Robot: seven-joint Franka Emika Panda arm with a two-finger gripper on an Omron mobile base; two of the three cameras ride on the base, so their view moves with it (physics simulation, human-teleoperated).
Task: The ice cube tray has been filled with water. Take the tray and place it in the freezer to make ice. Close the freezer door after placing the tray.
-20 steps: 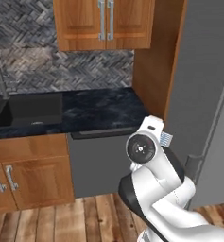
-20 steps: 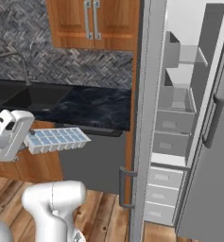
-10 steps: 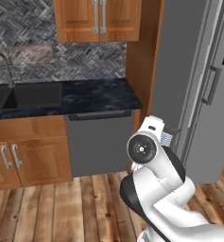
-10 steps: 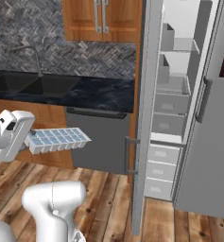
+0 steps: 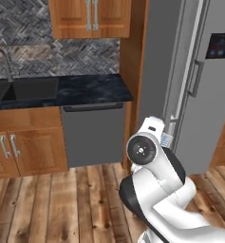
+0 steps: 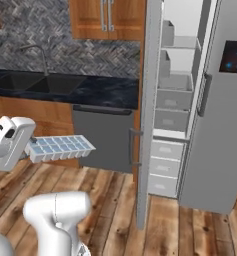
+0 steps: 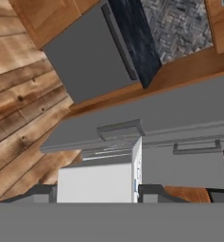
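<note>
One ice cube tray (image 6: 61, 148) clamped in gripper (image 7: 95, 194), jutting forward

wooden plank floor (image 6: 115, 200); dark counter (image 5: 85, 89), sink (image 5: 23, 88) set in

A floor of wooden planks (image 5: 61, 199) lies under wooden cabinets (image 5: 26, 142) with a dark stone counter (image 5: 85, 90), a dark sink (image 5: 23, 88), a grey dishwasher (image 5: 92, 135), a grey herringbone backsplash (image 5: 61, 57) and wooden upper cabinets (image 5: 90, 19).
</note>
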